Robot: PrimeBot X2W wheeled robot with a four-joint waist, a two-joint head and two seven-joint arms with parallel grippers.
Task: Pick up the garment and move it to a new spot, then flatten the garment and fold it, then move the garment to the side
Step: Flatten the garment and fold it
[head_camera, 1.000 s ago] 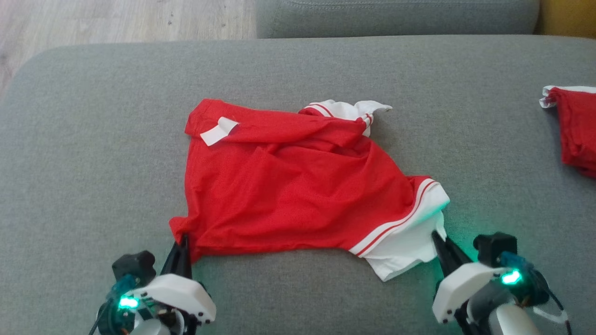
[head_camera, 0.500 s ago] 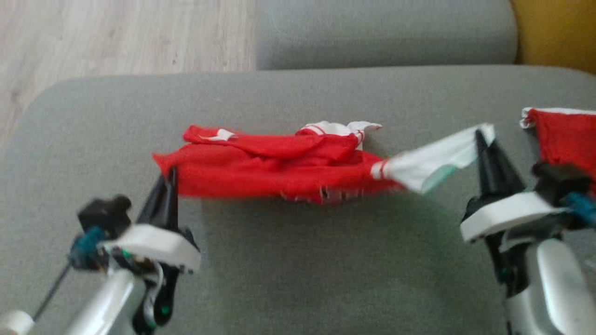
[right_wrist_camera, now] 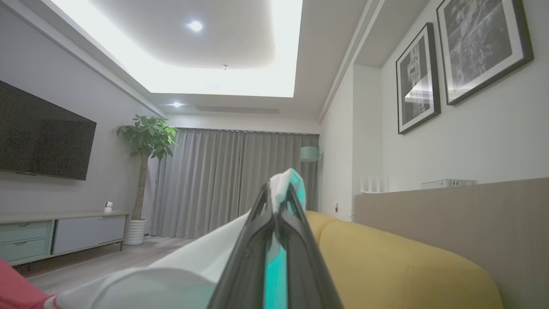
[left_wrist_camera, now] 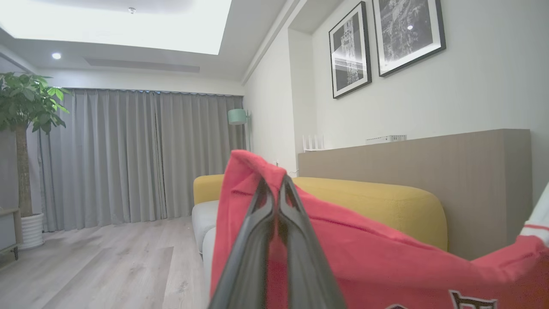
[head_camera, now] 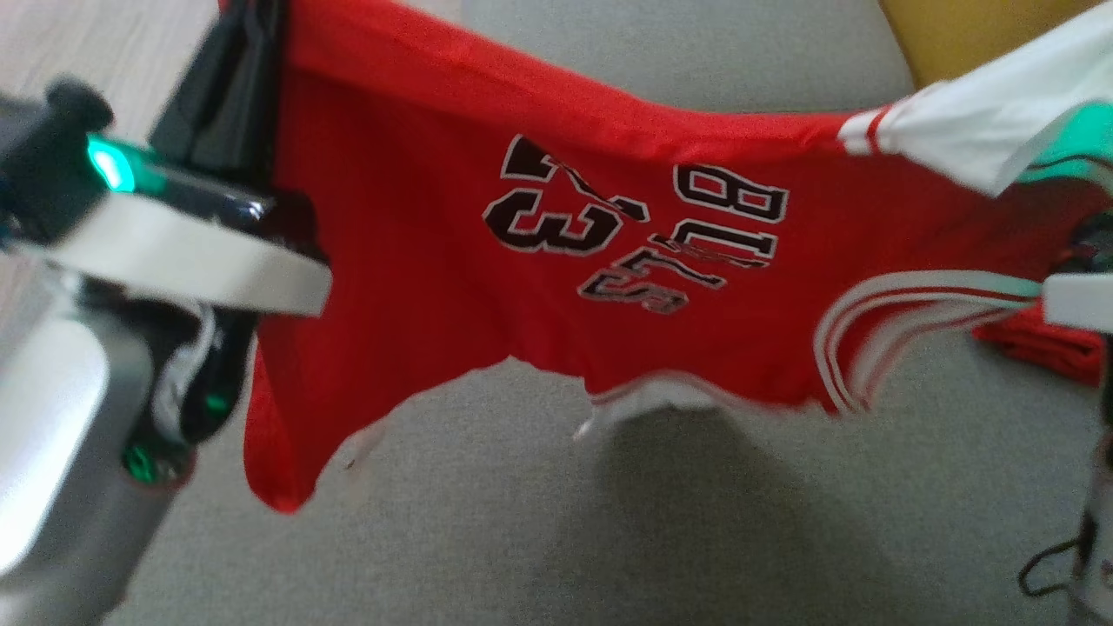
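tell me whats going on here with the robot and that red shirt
The robot holds a red jersey stretched in the air between its two arms, above the grey sofa cushion. The left jaws are shut on a red corner, the right jaws on a white part. The printed side faces the head camera. The jersey is not yet laid flat or folded. Another red garment lies to the right.

Grey cushion [head_camera: 696,522], yellow sofa [left_wrist_camera: 377,206], potted plant [right_wrist_camera: 146,133], framed pictures [left_wrist_camera: 407,34]
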